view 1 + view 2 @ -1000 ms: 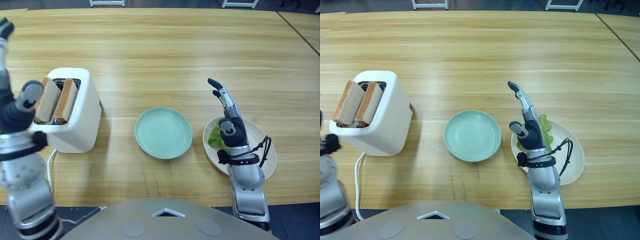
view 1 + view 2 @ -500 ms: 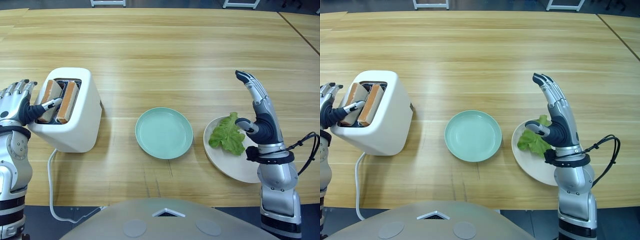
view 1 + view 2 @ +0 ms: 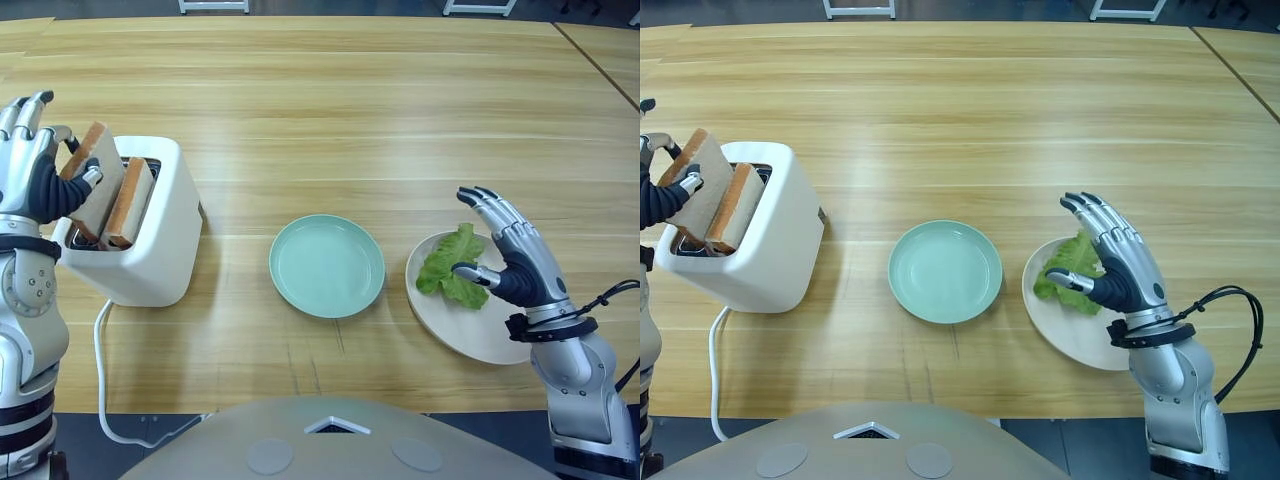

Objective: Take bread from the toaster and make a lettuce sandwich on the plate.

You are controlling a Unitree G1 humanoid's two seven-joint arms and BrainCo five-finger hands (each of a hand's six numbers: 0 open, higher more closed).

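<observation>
Left eye view: the left hand (image 3: 35, 185) is clamped on a slice (image 3: 100, 175) standing tilted, half out of the toaster (image 3: 155, 240) — the green plate (image 3: 327, 268) lies bare beside it.

Right eye view: the right hand (image 3: 1118, 270) hovers, fingers spread, above the lettuce (image 3: 1058, 280) on a tan plate (image 3: 1080, 340).

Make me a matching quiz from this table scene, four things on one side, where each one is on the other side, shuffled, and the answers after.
Things:
1. left bread slice
2. right bread slice
3. lettuce
4. green plate

Places:
A. on the beige plate
B. between the toaster and the beige plate
C. gripped by the left robot hand, raised and tilted
D. standing in a toaster slot

Pairs: 1-C, 2-D, 3-A, 4-B
</observation>
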